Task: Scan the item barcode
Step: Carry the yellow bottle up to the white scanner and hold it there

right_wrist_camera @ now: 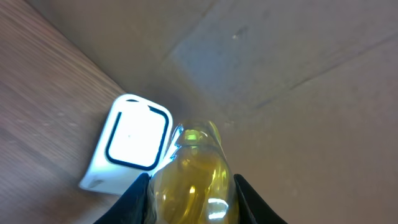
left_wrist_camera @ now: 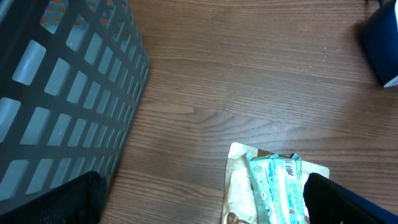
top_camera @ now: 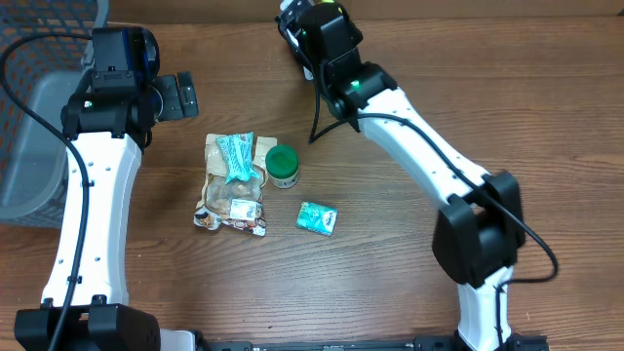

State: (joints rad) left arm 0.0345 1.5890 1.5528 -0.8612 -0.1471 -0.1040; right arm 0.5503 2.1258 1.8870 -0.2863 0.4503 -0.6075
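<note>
While the right gripper (right_wrist_camera: 190, 198) clenches it from both sides, the clear plastic bottle of yellow liquid (right_wrist_camera: 189, 165) sits low and centre in the right wrist view. Its far end is just beside the white rounded scanner with a dark-outlined window (right_wrist_camera: 129, 144), which stands to the left on the brown wooden table (right_wrist_camera: 37, 93). From overhead, at upper left, the left gripper (top_camera: 183, 96) is spread wide and empty near the grey mesh basket (top_camera: 29, 146). Mid-table lies a brown-and-white snack bag (top_camera: 232, 207) with a teal wrapper (top_camera: 236, 156) on top. A green-lidded round tub (top_camera: 283, 164) stands just to its right, and a small teal packet (top_camera: 317, 217) lies lower right.
</note>
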